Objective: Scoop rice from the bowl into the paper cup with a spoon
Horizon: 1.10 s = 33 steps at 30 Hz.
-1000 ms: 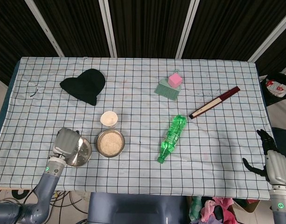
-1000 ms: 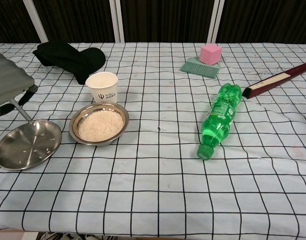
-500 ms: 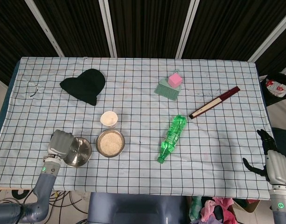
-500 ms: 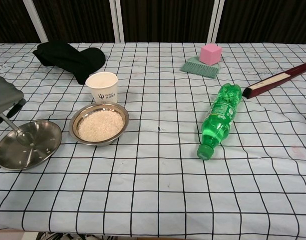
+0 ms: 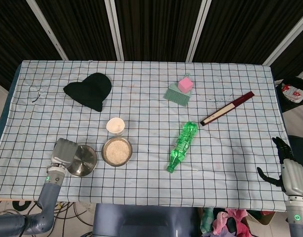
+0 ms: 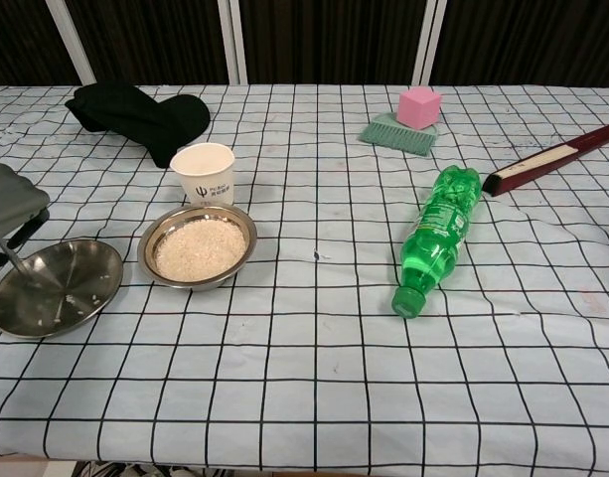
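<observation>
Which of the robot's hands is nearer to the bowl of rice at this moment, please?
The left. The left hand sits just left of the bowl, with only the steel plate between them. The right hand is off the table's far right edge, beyond the bottle.

Legible markings: almost none. Paper cup (image 6: 204, 171), upper left of chest view, has a small dark logo on its side w/ a line of tiny print under it; logo looks like a psi/trident shape, print too small to read. Green bottle (image 6: 435, 236), right of centre in chest view: label shows no readable text. Head view: cup (image 5: 115, 126) marking not visible. No numbers or signs elsewhere.
</observation>
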Available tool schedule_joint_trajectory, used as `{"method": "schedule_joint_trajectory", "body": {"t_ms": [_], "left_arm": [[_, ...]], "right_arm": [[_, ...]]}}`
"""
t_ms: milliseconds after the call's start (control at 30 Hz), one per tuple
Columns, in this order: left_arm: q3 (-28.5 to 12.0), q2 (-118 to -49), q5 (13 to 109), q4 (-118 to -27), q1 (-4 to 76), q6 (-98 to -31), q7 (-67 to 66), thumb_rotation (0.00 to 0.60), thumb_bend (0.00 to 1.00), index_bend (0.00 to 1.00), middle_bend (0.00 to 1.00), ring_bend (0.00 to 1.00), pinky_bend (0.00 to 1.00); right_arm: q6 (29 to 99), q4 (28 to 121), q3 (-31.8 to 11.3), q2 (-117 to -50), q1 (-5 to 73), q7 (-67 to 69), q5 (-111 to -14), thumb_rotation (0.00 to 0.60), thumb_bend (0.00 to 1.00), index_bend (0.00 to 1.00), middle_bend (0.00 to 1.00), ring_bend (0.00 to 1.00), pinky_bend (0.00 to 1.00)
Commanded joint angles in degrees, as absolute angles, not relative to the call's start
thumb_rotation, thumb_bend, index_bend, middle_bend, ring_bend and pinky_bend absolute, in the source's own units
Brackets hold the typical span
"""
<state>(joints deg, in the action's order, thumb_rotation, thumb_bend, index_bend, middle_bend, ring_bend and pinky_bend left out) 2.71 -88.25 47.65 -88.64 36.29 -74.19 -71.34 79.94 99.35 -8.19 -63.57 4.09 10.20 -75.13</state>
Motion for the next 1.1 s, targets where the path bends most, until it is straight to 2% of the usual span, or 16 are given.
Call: {"method": "schedule_joint_trajectory", "body": {"t_ms": [33,400,433,500,600,667,800,833,900,1100], "left_arm": [[2.5,-88.1,47.2,-88.9,36.2,-74.2,-71.5,0.600,0.24,0.53,1.00,1.00,1.00],[1.2,-85.6,49.4,-92.2,34.3,-77.2,-66.4,0.600,0.18,0.42,1.00,1.00,1.00],[1.2,-85.1,50.4,-92.7,33.8,-77.8,-65.1,0.600,0.17,0.39,0.99,0.98,1.00],[1.7,-83.7,53.8,-93.7,32.4,-79.8,-61.5,0.600,0.17,0.32,0.91,0.90,0.95],[3.1,-80.8,59.9,-95.4,29.2,-83.2,-53.6,0.600,0.16,0.17,0.60,0.65,0.73],[3.8,-79.0,62.6,-96.4,27.3,-84.8,-49.4,0.600,0.15,0.11,0.36,0.44,0.53],[6.9,-74.9,71.5,-95.5,22.3,-90.8,-39.9,0.600,0.11,0.01,0.07,0.13,0.21],[7.7,-74.4,73.6,-94.7,21.1,-92.2,-37.9,0.600,0.09,0.00,0.02,0.06,0.12],[8.7,-73.6,76.3,-93.4,18.4,-94.6,-33.5,0.600,0.06,0.00,0.00,0.00,0.02],[10.5,-72.1,79.8,-91.5,12.3,-98.6,-26.1,0.600,0.02,0.00,0.00,0.00,0.00]], "right_arm": [[80.0,99.4,-8.2,-63.6,4.1,10.2,-75.2,0.600,0.23,0.00,0.00,0.00,0.19],[80.0,99.2,-7.9,-63.6,4.1,9.8,-75.6,0.600,0.23,0.00,0.00,0.00,0.19],[80.0,99.1,-7.9,-63.6,4.1,9.8,-75.6,0.600,0.23,0.00,0.00,0.00,0.19],[79.9,99.1,-7.8,-63.6,4.1,9.6,-75.7,0.600,0.23,0.00,0.00,0.00,0.19],[79.9,98.8,-7.6,-63.6,4.1,9.0,-76.0,0.600,0.23,0.00,0.00,0.00,0.19],[79.7,98.6,-7.4,-63.6,4.2,8.4,-76.1,0.600,0.23,0.00,0.00,0.00,0.19],[80.0,97.4,-6.6,-63.7,4.4,6.1,-78.0,0.600,0.23,0.00,0.00,0.00,0.19],[80.3,97.0,-6.4,-63.8,4.5,5.3,-78.6,0.600,0.23,0.00,0.00,0.00,0.19],[81.2,95.8,-5.9,-64.2,4.5,3.3,-80.1,0.600,0.23,0.00,0.00,0.00,0.18],[82.5,94.0,-5.2,-65.1,4.6,-0.2,-82.2,0.600,0.20,0.00,0.00,0.00,0.18]]}}
